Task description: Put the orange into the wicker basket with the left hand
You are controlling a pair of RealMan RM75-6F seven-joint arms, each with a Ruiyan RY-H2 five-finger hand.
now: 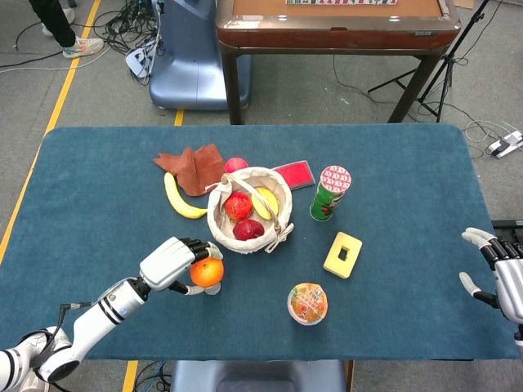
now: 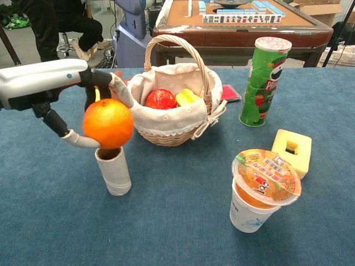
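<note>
The orange (image 1: 207,272) (image 2: 108,123) sits on top of a short white roll (image 2: 113,170), a little in front and to the left of the wicker basket (image 1: 219,214) (image 2: 172,132). My left hand (image 1: 173,262) (image 2: 52,80) grips the orange, with its fingers (image 2: 121,88) curled over the far side and the thumb against the lower left. The cloth-lined basket holds red fruit and a yellow one. Far off at the table's right edge, my right hand (image 1: 498,273) rests with its fingers spread, holding nothing.
A banana (image 1: 184,200) lies to the left of the basket, a brown cloth (image 1: 194,166) behind and to its left, and a red fruit (image 1: 236,164) behind the basket. To its right are a red flat case (image 1: 296,174), a green chip can (image 1: 330,192) (image 2: 264,83), a yellow block (image 1: 342,254) (image 2: 292,149) and a sealed cup (image 1: 308,303) (image 2: 260,188).
</note>
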